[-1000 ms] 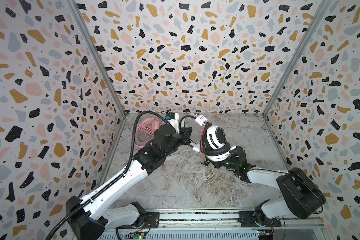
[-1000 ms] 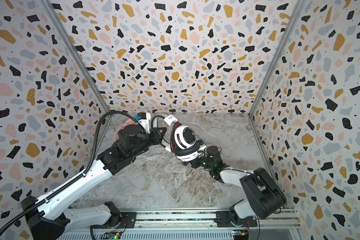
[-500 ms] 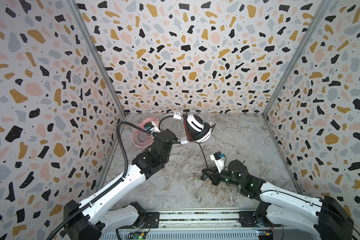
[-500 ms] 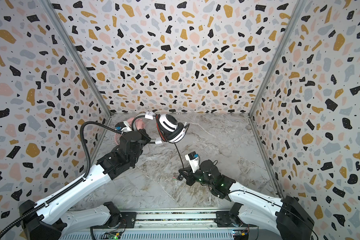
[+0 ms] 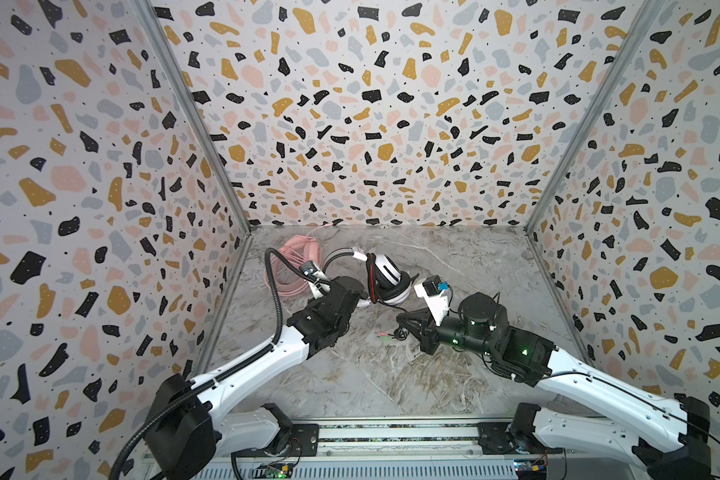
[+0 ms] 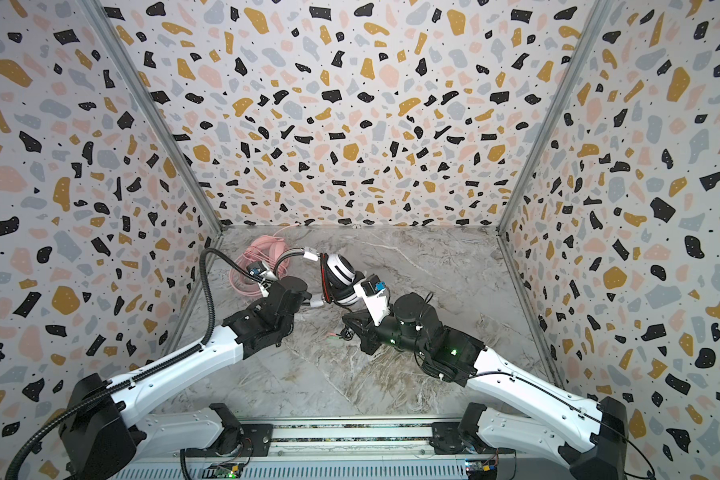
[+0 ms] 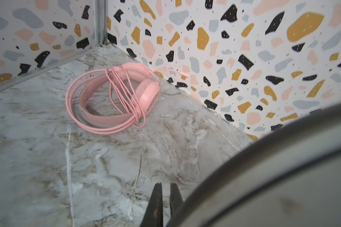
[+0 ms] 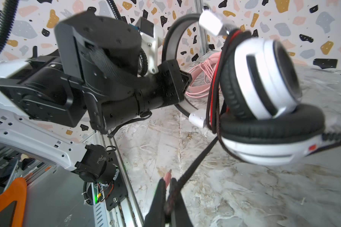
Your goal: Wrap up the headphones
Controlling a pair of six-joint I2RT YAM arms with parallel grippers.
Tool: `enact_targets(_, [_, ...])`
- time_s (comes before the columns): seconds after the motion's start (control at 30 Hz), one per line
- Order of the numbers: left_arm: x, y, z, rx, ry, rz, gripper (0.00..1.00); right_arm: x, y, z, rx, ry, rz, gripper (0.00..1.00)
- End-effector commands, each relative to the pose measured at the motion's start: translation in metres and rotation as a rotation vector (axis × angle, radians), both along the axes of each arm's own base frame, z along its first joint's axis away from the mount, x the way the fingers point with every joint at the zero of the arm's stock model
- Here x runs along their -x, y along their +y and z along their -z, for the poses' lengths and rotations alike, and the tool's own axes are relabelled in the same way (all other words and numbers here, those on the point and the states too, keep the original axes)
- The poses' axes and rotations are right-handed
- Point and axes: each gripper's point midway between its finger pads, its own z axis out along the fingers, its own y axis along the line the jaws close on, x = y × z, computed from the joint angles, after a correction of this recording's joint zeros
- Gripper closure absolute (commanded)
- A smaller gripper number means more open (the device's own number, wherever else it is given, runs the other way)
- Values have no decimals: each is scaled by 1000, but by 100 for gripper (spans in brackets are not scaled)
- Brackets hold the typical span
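Terrazzo-patterned walls (image 5: 350, 104) box in a marbled worktop (image 5: 454, 266). In both top views the white-and-black headphones (image 5: 387, 278) hang between the two arms. The left pincer (image 5: 357, 297) is at their band, and the right pincer (image 5: 400, 322) sits higher, just on the near side of them. Only the right wrist view shows the grips. There the left pincer (image 8: 185, 78) is clenched on the grey headband, and the right pincer (image 8: 168, 186) is clamped on the black cord (image 8: 197, 161). That braided cord runs taut from the fingers up to the lower ear cup, and thin black and red turns lie around the yoke beside the upper cup. In the top views the pink and green plugs (image 5: 385, 336) lie just beside the right pincer's tip; whether they touch the worktop I cannot tell. The left wrist view shows of this headset only a blurred grey arc of band hard against its closed fingers (image 7: 158, 200). It does show the pink headphones (image 7: 118, 94) whole, lying flat on the worktop well beyond the left pincer, near the corner of the walls. Their pink cord is looped round band and cup, and its plug end trails to the wall. In the top views that set is mostly in view behind the left arm's cable.
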Motion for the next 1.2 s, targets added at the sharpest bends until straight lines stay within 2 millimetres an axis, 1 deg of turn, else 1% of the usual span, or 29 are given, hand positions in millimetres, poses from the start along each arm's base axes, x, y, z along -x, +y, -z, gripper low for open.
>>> enact_targets(0.0, [-9, -8, 2, 29, -35, 18, 100, -6, -6, -30, 9, -104, 27, 100])
enact_targets(0.13, [-6, -22, 20, -15, 19, 95, 100, -24, -12, -42, 30, -165, 92, 100])
enact_targets(0.23, [0, -34, 24, -43, 39, 151, 100, -39, -19, -48, 18, -176, 121, 100])
enact_targets(0.33, [6, -46, 25, -90, 49, 219, 100, -50, -22, -50, 15, -183, 137, 100])
enact_targets(0.43, [12, -54, 26, -95, 54, 262, 100, -58, -26, -48, 34, -208, 178, 100])
enact_targets(0.57, [19, -61, 29, -74, 59, 301, 100, -70, -31, -40, 78, -233, 238, 100])
enact_targets(0.77, [23, -67, 37, -62, 85, 324, 100, -80, -50, -43, 77, -286, 354, 100])
enact_targets(0.87, [24, -74, 37, -44, 86, 349, 100, -82, -52, -44, 78, -302, 373, 100])
enact_targets(0.93, [26, -80, 38, -44, 93, 370, 100, -86, -52, -39, 94, -311, 387, 100])
enact_targets(1.03, [29, -97, 43, -57, 113, 441, 100, -96, -48, -32, 153, -332, 393, 99])
enact_targets(1.1, [33, -110, 50, -85, 138, 514, 100, -102, -46, -29, 192, -350, 393, 99])
enact_targets(1.17, [35, -120, 57, -100, 163, 572, 100, -108, -46, -27, 211, -361, 391, 99])
